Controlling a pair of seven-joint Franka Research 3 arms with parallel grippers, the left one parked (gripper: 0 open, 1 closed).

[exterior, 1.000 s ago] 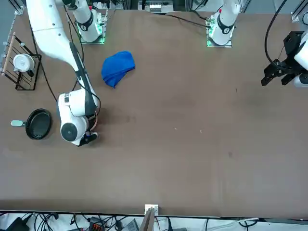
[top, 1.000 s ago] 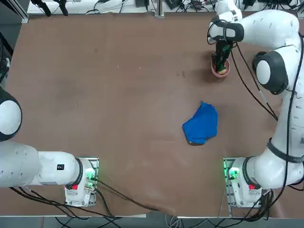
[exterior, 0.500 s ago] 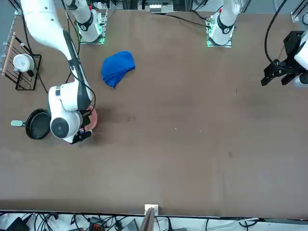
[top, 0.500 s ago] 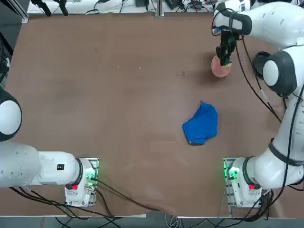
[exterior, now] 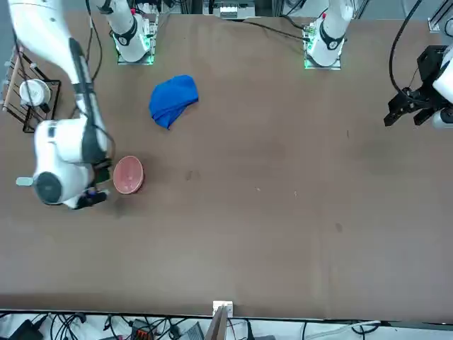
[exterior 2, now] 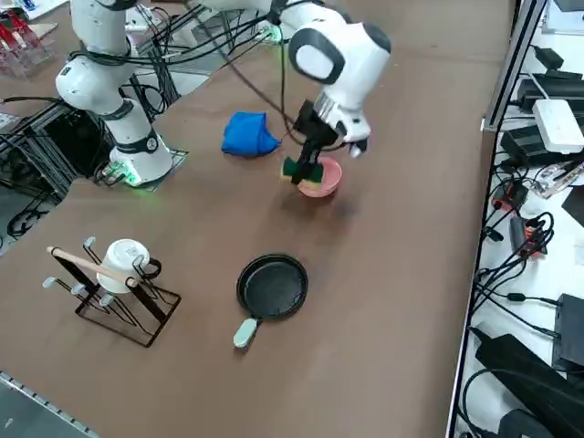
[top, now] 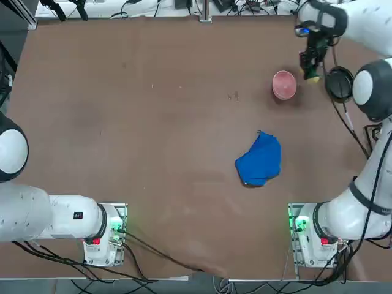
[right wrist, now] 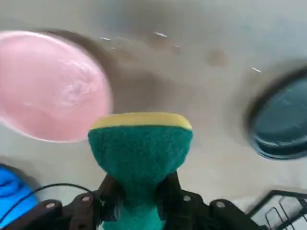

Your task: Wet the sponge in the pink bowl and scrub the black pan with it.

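Tool [right wrist: 139, 191] pinches sponge [right wrist: 140, 148] tight, seemingly airborne between pink bowl [right wrist: 50, 86] and black pan [right wrist: 283, 122].

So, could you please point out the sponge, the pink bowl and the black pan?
sponge [right wrist: 140, 146], right wrist view, its green face.
pink bowl [top: 284, 84], top view, its inside.
black pan [exterior 2: 273, 286], right side view, its round base.

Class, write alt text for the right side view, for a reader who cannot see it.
The right gripper holds the sponge in the air beside the pink bowl, between the bowl and the black pan nearer the camera. A blue cloth lies beyond the bowl, and a wire rack holding a mug stands left of the pan.
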